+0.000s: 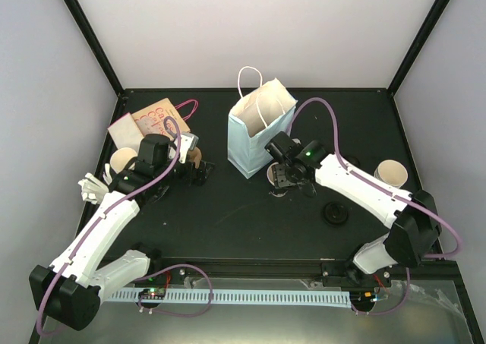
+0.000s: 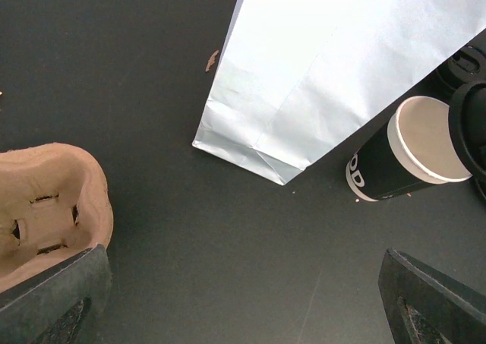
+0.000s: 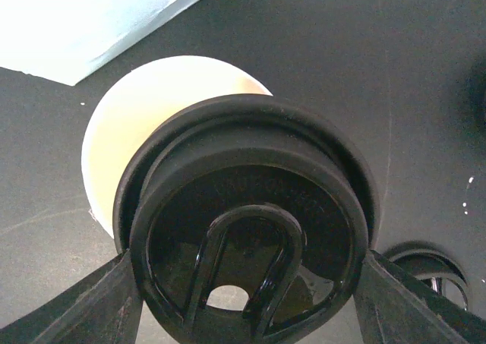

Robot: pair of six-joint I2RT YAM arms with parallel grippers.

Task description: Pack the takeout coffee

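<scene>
Coffee cup (image 2: 414, 143) beneath black lid (image 3: 247, 230) in downward-tilted right end effector (image 3: 247, 302)

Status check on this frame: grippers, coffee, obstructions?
Left gripper open, empty. Right gripper shut on black lid, above open coffee cup. Paper bag beside cup, nothing blocking.

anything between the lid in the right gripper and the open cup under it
Nothing visible: the lid in the right gripper hangs over the open cup, off-centre; the bag stands beside it.
</scene>
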